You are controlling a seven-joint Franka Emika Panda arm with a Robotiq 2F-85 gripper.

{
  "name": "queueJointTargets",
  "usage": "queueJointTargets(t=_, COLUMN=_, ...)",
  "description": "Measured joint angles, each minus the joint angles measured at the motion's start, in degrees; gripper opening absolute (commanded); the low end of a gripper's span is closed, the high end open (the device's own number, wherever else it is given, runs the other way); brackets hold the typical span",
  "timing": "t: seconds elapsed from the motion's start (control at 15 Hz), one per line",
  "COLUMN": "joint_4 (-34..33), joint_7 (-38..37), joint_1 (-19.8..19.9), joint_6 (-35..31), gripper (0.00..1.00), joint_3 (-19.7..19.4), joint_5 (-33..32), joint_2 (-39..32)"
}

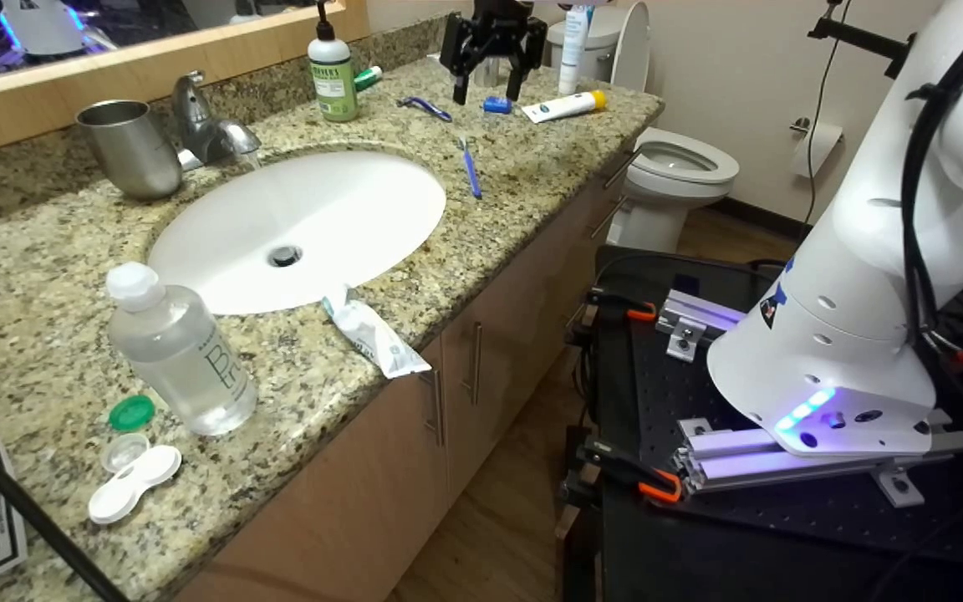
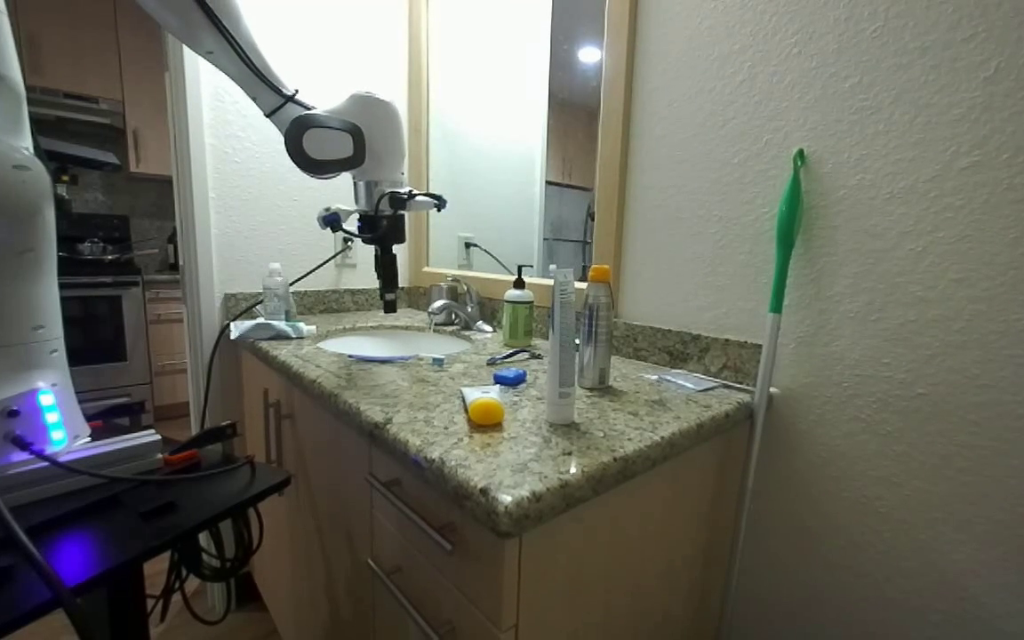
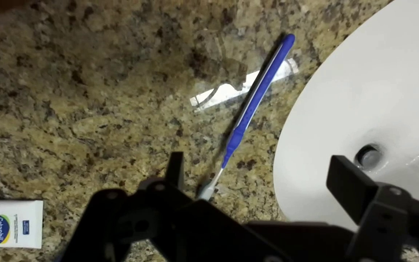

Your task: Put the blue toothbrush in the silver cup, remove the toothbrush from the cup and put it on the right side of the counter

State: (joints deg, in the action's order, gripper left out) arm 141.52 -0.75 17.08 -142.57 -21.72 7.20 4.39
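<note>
Tool (image 1: 486,92), blk., qty. 1: jaws spread apart, unloaded, above tabletop (image 1: 523,180). Blue toothbrush (image 3: 259,92), qty. 1: flat on tabletop, just beside white sink basin (image 1: 364,209); head end partly hidden behind tool in wrist view. Silver cup (image 1: 132,150), qty. 1: upright, next to chrome faucet (image 1: 207,138), well apart fr. toothbrush. Also on tabletop: soap btl. (image 1: 333,84), razor (image 1: 425,107), yel.-capped tube (image 1: 561,106), clear btl. (image 1: 185,359); wht. toothpaste tube (image 1: 369,330) at front edge.

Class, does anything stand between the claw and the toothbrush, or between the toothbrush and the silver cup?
Nothing visible stands between claw and toothbrush. The sink lies between toothbrush and cup; the faucet also stands beside the cup, on the toothbrush's side.
</note>
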Motion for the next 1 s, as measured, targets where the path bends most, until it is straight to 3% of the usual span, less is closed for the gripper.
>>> queueJointTargets(t=0.33, joint_4=-1.12, joint_7=-5.35, joint_1=0.00, joint_6=-0.08, gripper=1.00, joint_3=0.18, joint_5=2.92, joint_2=-3.38)
queueJointTargets(t=0.47, joint_4=-1.45, joint_7=-9.38, joint_1=-0.08, joint_6=-3.31, gripper=1.00, joint_3=0.64, joint_5=3.52, joint_2=-6.77)
queueJointTargets(t=0.73, joint_4=-1.59, joint_7=-19.76, joint_1=-0.80, joint_6=-11.27, gripper=1.00, joint_3=1.13, joint_5=-0.87, joint_2=-12.84)
queueJointTargets(t=1.0, joint_4=-1.98, joint_7=-20.99, joint_1=-0.94, joint_6=-12.08, gripper=1.00, joint_3=1.05, joint_5=-1.25, joint_2=-14.15)
